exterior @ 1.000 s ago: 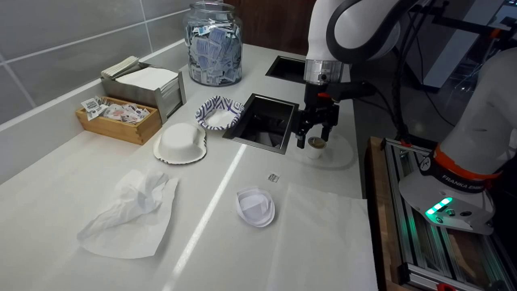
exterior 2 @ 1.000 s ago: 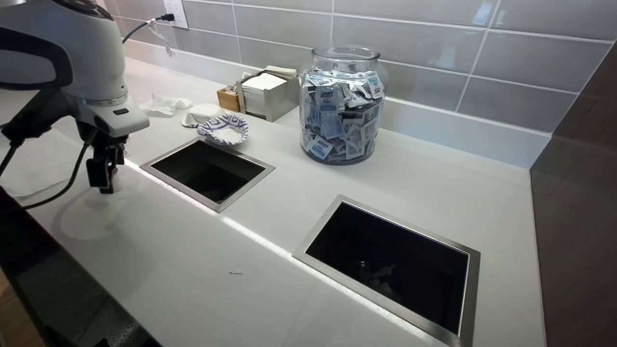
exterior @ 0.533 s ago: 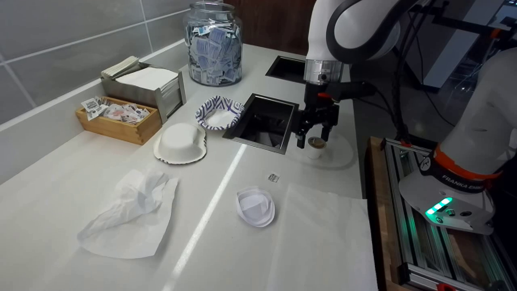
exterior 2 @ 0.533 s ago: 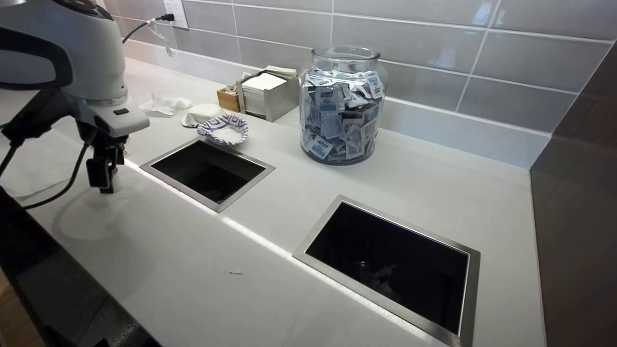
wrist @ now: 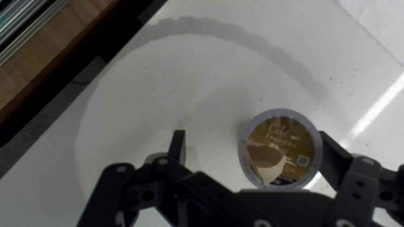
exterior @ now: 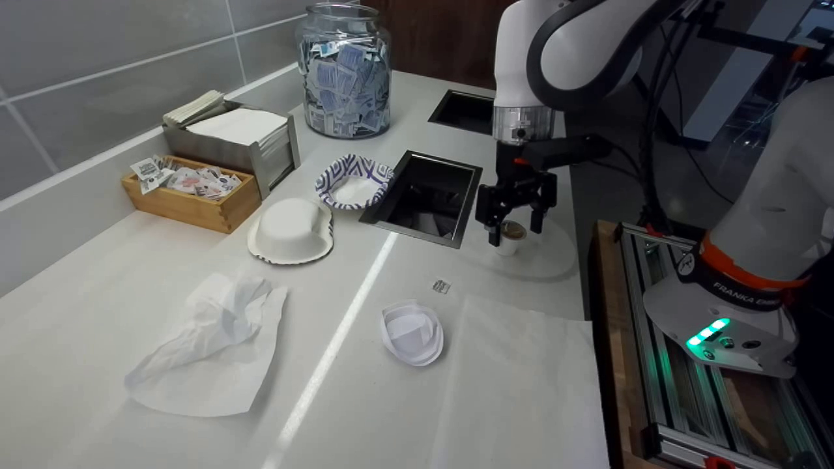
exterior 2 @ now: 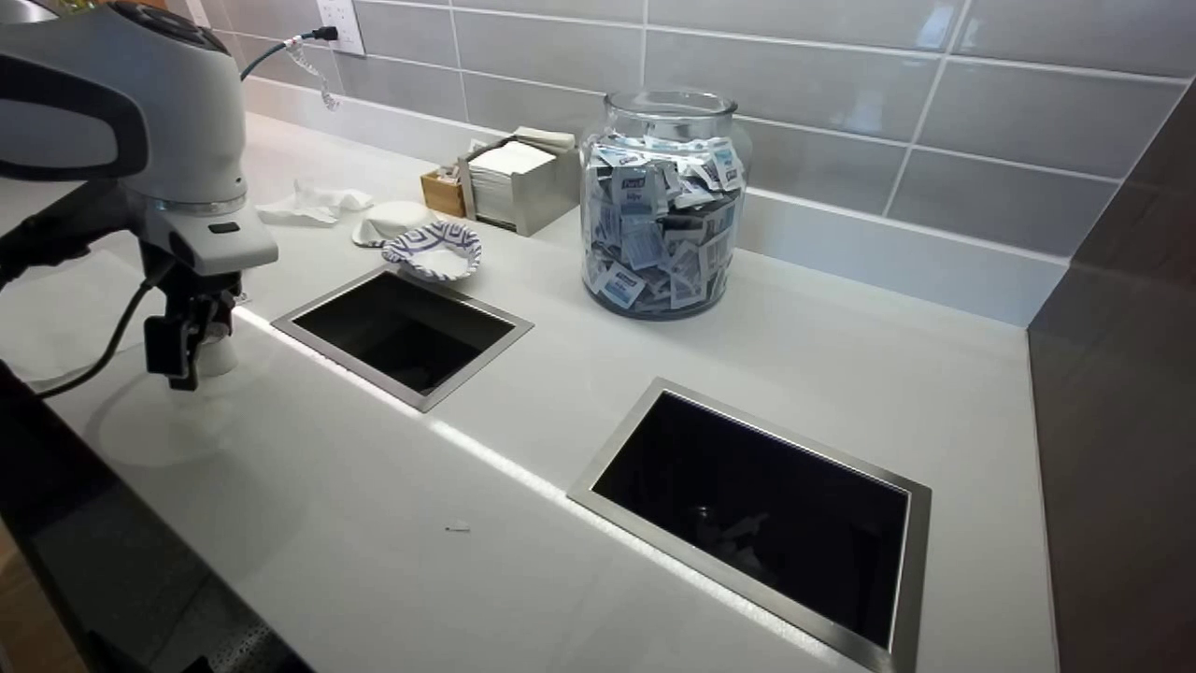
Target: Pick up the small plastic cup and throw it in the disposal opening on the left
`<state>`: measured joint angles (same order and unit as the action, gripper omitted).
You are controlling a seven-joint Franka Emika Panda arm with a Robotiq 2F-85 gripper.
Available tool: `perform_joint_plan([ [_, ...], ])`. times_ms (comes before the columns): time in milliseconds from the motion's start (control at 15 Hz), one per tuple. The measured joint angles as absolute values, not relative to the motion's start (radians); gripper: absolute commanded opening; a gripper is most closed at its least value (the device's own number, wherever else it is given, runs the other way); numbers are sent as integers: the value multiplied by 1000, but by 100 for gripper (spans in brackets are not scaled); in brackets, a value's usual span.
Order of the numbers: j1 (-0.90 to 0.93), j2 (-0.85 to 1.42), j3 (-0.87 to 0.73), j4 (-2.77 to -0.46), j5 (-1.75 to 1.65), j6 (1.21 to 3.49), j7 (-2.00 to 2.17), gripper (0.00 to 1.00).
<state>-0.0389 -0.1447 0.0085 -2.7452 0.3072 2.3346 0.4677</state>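
Observation:
The small plastic cup (exterior: 506, 248) is a white pod with a brown printed lid. It stands upright on the counter in both exterior views, partly behind a finger in an exterior view (exterior 2: 219, 357). My gripper (exterior: 515, 233) is open above and around it. In the wrist view the cup (wrist: 281, 149) lies between the fingers, close to the right finger, with a wide gap to the left finger. I cannot tell if the right finger touches it. The left disposal opening (exterior 2: 402, 332), a dark square hole with a metal rim, is beside the cup; it also shows in an exterior view (exterior: 427, 192).
A second opening (exterior 2: 747, 523) lies further along. A patterned paper bowl (exterior: 355, 185) overlaps the left opening's edge. An upturned bowl (exterior: 291, 231), crumpled paper (exterior: 218, 345), a folded paper cup (exterior: 412, 333), a glass jar (exterior: 345, 78) and a napkin holder (exterior: 234, 133) stand around.
In the last half second my gripper has shifted slightly toward the counter's robot-side edge, away from the left opening. The cup has not moved. The fingers stay open.

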Motion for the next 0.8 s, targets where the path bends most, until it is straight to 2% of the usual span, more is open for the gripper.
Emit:
perform_joint_plan([
  [67, -39, -142, 8, -2744, 302, 2332, 484, 98],
  [133, -39, -140, 8, -2743, 299, 2332, 495, 77],
  [267, -39, -138, 8, -2739, 295, 2332, 509, 72],
  [600, -39, -137, 8, -2731, 294, 2332, 529, 32],
  [800, -39, -136, 8, -2728, 295, 2332, 530, 15],
])
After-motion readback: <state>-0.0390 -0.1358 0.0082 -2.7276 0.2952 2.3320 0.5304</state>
